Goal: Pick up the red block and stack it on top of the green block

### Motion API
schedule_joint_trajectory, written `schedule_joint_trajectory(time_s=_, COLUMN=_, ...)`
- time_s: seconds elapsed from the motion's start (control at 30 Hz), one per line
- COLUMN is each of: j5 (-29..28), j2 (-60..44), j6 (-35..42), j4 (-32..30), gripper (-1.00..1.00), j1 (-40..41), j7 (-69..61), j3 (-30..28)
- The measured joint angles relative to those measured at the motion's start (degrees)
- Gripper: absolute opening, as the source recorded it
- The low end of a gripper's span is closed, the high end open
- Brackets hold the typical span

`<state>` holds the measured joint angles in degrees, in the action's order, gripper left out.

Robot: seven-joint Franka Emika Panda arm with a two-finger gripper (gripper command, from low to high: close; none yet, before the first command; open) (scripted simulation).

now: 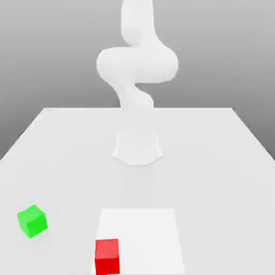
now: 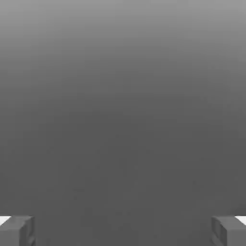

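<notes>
matte red block (image 1: 107,257), matte green block (image 1: 32,221), smooth white table (image 1: 215,156)

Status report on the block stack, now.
Gripper open, holding nothing. Red block on the table, green block apart toward the exterior view's left. Nothing between them.

Table (image 1: 225,161): flat, matte white, plain surface, its far edge running level across the exterior view and its side edges spreading outward toward the camera. A brighter white square patch (image 1: 145,236) lies flush on the near part of the table, reaching the frame's lower edge. Backdrop (image 1: 48,48): featureless grey, lighter toward the top, darker just above the table's far edge. Light: soft, diffuse, with faint shadows. Hand view: ahead of the jaws an even grey gradient (image 2: 123,120), paler at one end, darker at the other.
</notes>
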<state>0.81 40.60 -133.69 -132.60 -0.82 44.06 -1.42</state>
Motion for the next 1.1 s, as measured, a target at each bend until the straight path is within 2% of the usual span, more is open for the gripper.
schedule_joint_trajectory(time_s=0.5, j5=5.1, j2=-31.6, j6=-11.4, j4=-4.9, gripper=0.00, j1=-2.5, j7=-10.9, j3=-6.0)
schedule_joint_trajectory(time_s=0.83, j5=4.0, j2=-51.9, j6=-19.4, j4=-8.1, gripper=0.00, j1=-1.1, j7=-14.8, j3=-7.2)
schedule_joint_trajectory(time_s=0.97, j5=5.9, j2=-60.2, j6=-25.6, j4=-7.3, gripper=0.00, j1=0.2, j7=-16.5, j3=-5.8)
schedule_joint_trajectory(time_s=1.0, j5=6.6, j2=-62.2, j6=-27.3, j4=-6.9, gripper=-1.00, j1=0.7, j7=-17.0, j3=-5.1)
schedule_joint_trajectory(time_s=1.1, j5=6.5, j2=-62.2, j6=-27.3, j4=-6.9, gripper=-1.00, j1=0.7, j7=-17.0, j3=-5.1)
